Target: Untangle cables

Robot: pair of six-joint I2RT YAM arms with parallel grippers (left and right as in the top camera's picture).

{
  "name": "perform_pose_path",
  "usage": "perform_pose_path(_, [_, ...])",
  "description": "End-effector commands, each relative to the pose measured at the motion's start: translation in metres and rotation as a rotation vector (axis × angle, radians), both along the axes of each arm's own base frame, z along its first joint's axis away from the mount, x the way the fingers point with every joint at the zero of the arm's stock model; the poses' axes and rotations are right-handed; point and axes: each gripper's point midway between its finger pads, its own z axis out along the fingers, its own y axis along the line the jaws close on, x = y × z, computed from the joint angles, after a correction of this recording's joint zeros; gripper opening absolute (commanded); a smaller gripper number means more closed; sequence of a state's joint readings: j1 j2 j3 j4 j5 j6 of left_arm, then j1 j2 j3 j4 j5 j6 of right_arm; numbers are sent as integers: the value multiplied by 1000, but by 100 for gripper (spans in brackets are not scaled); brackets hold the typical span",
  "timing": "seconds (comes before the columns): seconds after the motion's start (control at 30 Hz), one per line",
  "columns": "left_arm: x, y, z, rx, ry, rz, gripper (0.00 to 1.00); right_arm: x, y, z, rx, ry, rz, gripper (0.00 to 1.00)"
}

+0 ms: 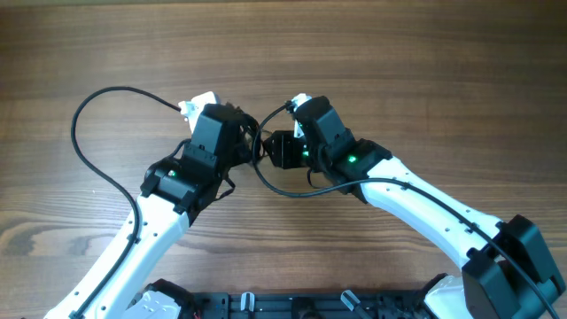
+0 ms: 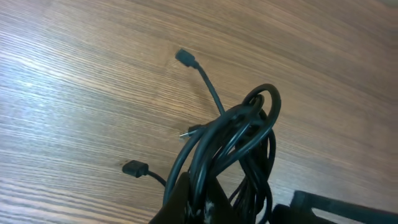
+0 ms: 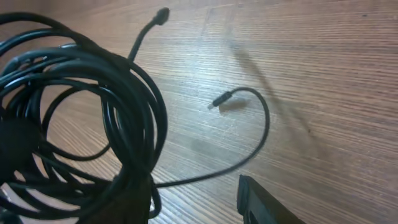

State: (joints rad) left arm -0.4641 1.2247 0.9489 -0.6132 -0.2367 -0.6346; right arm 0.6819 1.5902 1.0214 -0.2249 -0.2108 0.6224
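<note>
Barely started, I'd say. The cables (image 2: 242,127) are one knotted bundle held over the table (image 2: 74,93) between both arms, with a few plug ends (image 2: 185,58) dangling free. The left claw (image 2: 189,202) pinches the bundle tight. The right claw (image 3: 189,202) is partly apart beside it. All the separating is left.

Bright even light, soft shadows on the table (image 3: 323,74), blurry nearby cables (image 3: 74,93).

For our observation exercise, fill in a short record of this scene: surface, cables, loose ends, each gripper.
surface: wooden table
cables: thin dark cords in one tangled bundle between the two arms
loose end: plug sticking out of the bundle
left gripper: shut on the cables
right gripper: open, the bundle against one finger
</note>
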Motion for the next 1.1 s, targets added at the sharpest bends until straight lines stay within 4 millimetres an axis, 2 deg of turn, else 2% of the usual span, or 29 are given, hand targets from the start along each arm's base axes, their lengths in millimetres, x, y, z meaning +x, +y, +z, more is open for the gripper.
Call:
perform_pose_path(0.0, [2, -21, 11, -92, -12, -65, 4, 4, -3, 1, -19, -23, -15, 47])
perform_pose_path(0.17, [6, -22, 15, -97, -32, -63, 4, -6, 3, -3, 2, 19, 28, 46])
perform_pose_path(0.27, [9, -24, 19, -118, -52, -55, 4, -7, -1, -8, -12, 48, 3, 46])
perform_pose_path(0.33, [9, -25, 23, -143, -60, -40, 4, -1, -21, -20, -61, 102, -151, 46])
perform_pose_path(0.37, [7, -28, 26, -165, -62, -58, 4, 5, -37, -29, -97, 133, -263, 47])
perform_pose_path(0.5, [-8, -39, 54, -316, -80, -151, 4, 21, -64, -46, -78, 228, -455, 41])
perform_pose_path(0.57, [-10, -29, 61, -337, -90, -134, 4, 27, -74, -47, -68, 242, -483, 40])
perform_pose_path(0.63, [-6, -11, 65, -337, -106, -81, 4, 27, -78, -48, -46, 280, -483, 41])
perform_pose_path(0.7, [-1, 4, 65, -363, -106, -7, 4, 22, -82, -52, -54, 315, -483, 46])
perform_pose_path(0.8, [2, 14, 66, -370, -111, 35, 4, 15, -86, -56, -80, 346, -482, 52])
perform_pose_path(0.9, [5, 24, 65, -362, -121, 87, 4, 6, -66, -50, -5, 387, -376, 53])
perform_pose_path(0.93, [6, 25, 65, -358, -122, 93, 4, 6, -66, -50, -4, 392, -380, 53])
perform_pose_path(1.0, [6, 33, 62, -343, -120, 145, 4, 8, -83, -57, -62, 389, -467, 55])
perform_pose_path(1.03, [5, 47, 58, -335, -112, 253, 4, 8, -103, -64, -111, 409, -544, 58])
perform_pose_path(1.07, [5, 51, 57, -346, -114, 290, 4, 9, -112, -66, -123, 418, -560, 59])
